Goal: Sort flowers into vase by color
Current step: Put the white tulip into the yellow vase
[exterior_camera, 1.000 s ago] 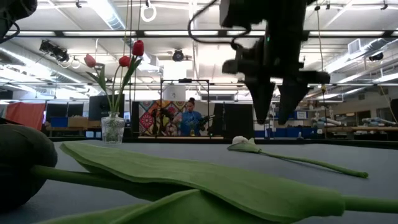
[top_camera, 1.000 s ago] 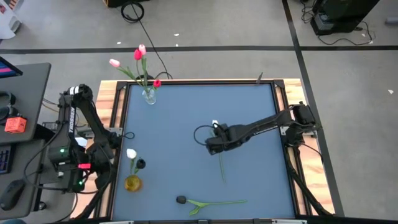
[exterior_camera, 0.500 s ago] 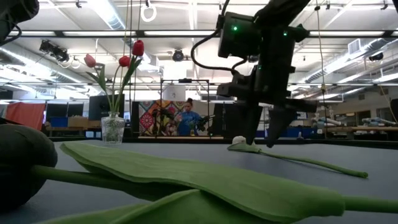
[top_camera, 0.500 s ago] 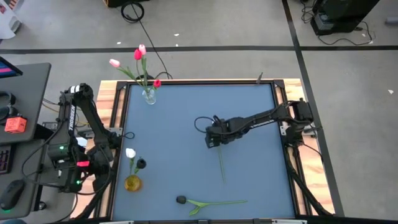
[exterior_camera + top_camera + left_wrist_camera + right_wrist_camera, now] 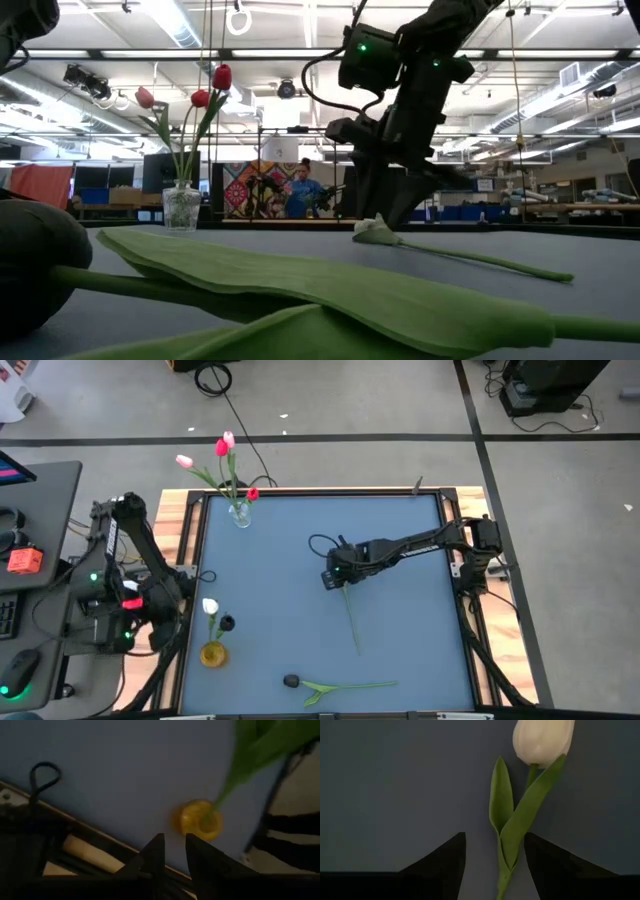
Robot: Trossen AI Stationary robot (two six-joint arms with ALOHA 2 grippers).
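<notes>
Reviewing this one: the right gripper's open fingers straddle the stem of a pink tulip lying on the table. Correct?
Not quite: the tulip is white, not pink, as the right wrist view shows. The rest holds: the right gripper has its fingers open on either side of the stem, and the flower lies on the table.

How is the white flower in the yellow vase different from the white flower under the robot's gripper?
The white tulip in the yellow vase stands upright, stem in the yellow vase. The white tulip on the table lies flat on the blue mat, its stem between the open right gripper's fingers. Both have white buds and green stems.
</notes>
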